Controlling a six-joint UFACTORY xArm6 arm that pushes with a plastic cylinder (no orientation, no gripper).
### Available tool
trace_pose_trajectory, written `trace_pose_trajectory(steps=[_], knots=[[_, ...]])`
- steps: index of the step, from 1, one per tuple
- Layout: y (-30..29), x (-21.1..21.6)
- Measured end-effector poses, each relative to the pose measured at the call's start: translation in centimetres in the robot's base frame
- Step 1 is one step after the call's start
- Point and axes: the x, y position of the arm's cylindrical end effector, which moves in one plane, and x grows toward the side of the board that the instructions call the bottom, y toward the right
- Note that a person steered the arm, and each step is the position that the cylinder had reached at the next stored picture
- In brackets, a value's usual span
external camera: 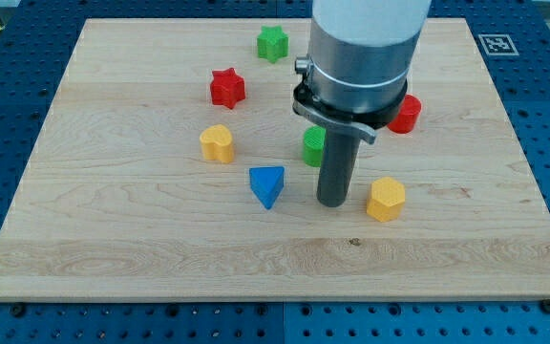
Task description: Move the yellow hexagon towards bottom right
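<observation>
The yellow hexagon (386, 199) lies on the wooden board (113, 248), right of the middle and toward the view's bottom. My tip (332, 203) rests on the board just left of the hexagon, a small gap apart. A blue triangular block (267, 184) lies left of the tip. A green block (313, 145) is partly hidden behind the rod.
A yellow heart-shaped block (217, 143) lies left of centre. A red star (226, 87) is above it. A green star (272, 43) is near the top edge. A red block (406, 114) sits right of the arm, partly hidden by it.
</observation>
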Motion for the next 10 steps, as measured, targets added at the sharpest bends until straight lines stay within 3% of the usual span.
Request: trace_pose_trajectory(steps=[2,6,9,10], knots=[[0.4,-0.2],[7.6,0.8],[12.6,4.6],[5.9,7.4]])
